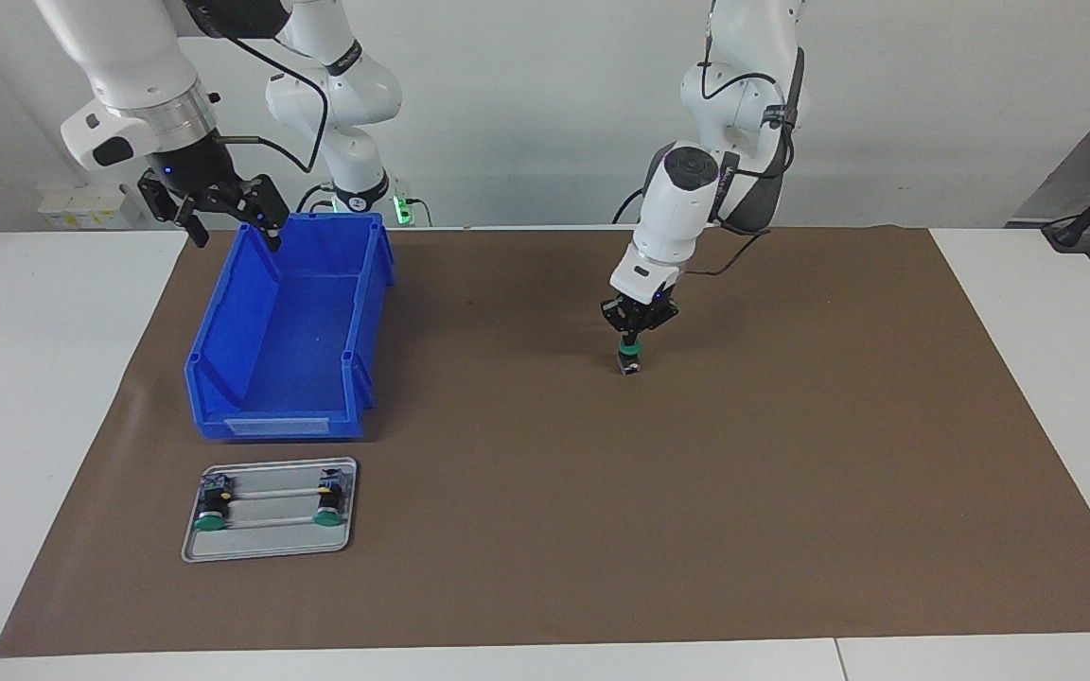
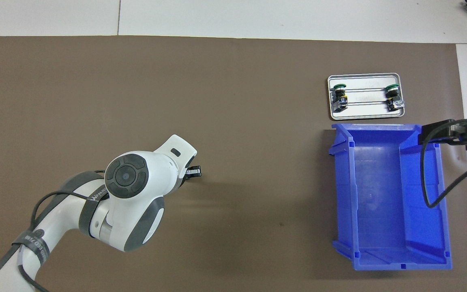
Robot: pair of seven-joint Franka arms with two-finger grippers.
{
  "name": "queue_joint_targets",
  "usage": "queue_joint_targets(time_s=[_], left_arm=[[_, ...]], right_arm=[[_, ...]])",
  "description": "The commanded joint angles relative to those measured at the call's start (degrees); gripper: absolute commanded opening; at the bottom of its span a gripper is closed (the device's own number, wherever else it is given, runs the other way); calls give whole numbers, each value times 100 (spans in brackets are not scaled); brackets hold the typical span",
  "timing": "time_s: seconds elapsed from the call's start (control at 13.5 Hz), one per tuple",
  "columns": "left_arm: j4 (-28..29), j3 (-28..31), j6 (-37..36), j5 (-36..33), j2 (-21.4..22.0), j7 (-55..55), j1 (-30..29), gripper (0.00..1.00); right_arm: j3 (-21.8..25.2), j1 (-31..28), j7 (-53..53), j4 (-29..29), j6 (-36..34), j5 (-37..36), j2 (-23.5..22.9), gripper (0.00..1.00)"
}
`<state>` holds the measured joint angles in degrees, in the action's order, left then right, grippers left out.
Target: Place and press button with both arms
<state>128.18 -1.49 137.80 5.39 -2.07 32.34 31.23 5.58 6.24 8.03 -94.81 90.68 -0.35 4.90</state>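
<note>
The button (image 1: 629, 361) stands upright on the brown mat (image 1: 791, 473) near the table's middle, green cap up. My left gripper (image 1: 633, 341) points straight down at it, fingers together, tips on the cap. In the overhead view the left wrist hides the button and only the left gripper's tip (image 2: 194, 172) shows. My right gripper (image 1: 228, 225) waits open and empty over the end of the blue bin (image 1: 223, 312) that is nearest the tray. It also shows in the overhead view (image 2: 448, 134).
The blue bin (image 2: 432, 227) stands at the right arm's end of the mat. Farther from the robots lies a silver tray (image 1: 266, 549) (image 2: 365, 115) holding two more buttons (image 1: 211, 518) (image 1: 325, 514).
</note>
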Motion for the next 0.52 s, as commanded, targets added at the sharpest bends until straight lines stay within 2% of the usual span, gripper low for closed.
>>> queue_joint_targets(time_s=[0.0, 0.22, 0.44], left_arm=[[226, 88, 354, 41, -259, 62, 129, 0], [-248, 105, -382, 32, -277, -60, 58, 0], [-381, 106, -745, 32, -207, -236, -12, 0]], right_arm=[[-57, -88, -91, -187, 143, 18, 143, 100], [-57, -88, -82, -187, 143, 18, 143, 100], [-57, -88, -82, -187, 151, 18, 143, 100]])
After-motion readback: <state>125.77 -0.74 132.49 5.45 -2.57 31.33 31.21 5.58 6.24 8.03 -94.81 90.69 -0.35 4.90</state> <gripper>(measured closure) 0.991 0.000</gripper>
